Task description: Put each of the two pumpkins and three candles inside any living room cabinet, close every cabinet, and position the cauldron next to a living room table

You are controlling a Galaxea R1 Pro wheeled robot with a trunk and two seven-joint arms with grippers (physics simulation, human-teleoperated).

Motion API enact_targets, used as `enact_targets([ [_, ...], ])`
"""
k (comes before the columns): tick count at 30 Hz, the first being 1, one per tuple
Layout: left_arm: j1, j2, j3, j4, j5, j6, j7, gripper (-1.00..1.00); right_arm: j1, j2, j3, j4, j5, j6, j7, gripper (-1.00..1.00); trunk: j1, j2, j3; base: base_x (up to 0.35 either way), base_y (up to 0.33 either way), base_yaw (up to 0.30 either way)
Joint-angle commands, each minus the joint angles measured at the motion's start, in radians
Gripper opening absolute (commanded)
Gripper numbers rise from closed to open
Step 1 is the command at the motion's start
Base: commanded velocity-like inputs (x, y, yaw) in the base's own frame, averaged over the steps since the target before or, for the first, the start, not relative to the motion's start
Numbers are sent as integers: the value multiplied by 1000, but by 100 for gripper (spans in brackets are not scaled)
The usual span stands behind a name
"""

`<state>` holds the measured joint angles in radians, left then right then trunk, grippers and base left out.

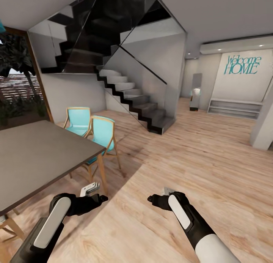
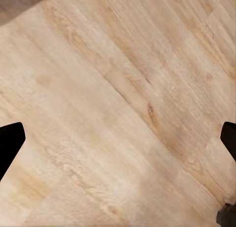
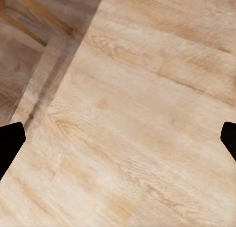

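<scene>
The left gripper hangs low over the pale wood-plank floor, its fingers spread wide with nothing between them; in the left wrist view the two dark fingertips sit at opposite edges with bare planks between; the right gripper hangs at a like height, also spread wide and empty, and its wrist view shows the same dark fingertips far apart over the floor, with a wooden chair leg and shadow in one corner.

Just beside the left arm stands a dining table with a grey-brown top and slanted wooden legs; behind it two chairs with turquoise seats and light wood frames stand side by side; a third wooden chair peeks out under the table's near edge.

Further off, a dark staircase with glass sides rises toward the left; beyond it a white wall carries turquoise lettering reading "Welcome HOME", with a low pale shelf unit beneath and a tall narrow mirror well to its left; a large window with dark foliage sits at the far left.

The pumpkins, candles, cabinet, cauldron and coffee table are out of sight here.
</scene>
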<state>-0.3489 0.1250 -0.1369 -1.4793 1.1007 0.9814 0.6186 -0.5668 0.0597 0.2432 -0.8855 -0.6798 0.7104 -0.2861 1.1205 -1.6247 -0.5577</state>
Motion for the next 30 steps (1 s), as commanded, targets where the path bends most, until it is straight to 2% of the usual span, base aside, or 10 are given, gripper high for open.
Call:
enact_targets([
  [1, -1, 1, -1, -1, 10, 0, 10, 100, -1, 0, 1, -1, -10, 1, -10, 100, 1, -1, -1, 282, 0, -83],
  [7, -1, 2, -1, -1, 12, 0, 10, 100, -1, 0, 2, -1, -10, 1, -10, 100, 1, -1, -1, 92, 0, -185],
  [30, 0, 2, 6, -1, 14, 2, 9, 100, -1, 0, 2, -1, -9, 1, -10, 100, 1, -1, -1, 1, 0, -291],
])
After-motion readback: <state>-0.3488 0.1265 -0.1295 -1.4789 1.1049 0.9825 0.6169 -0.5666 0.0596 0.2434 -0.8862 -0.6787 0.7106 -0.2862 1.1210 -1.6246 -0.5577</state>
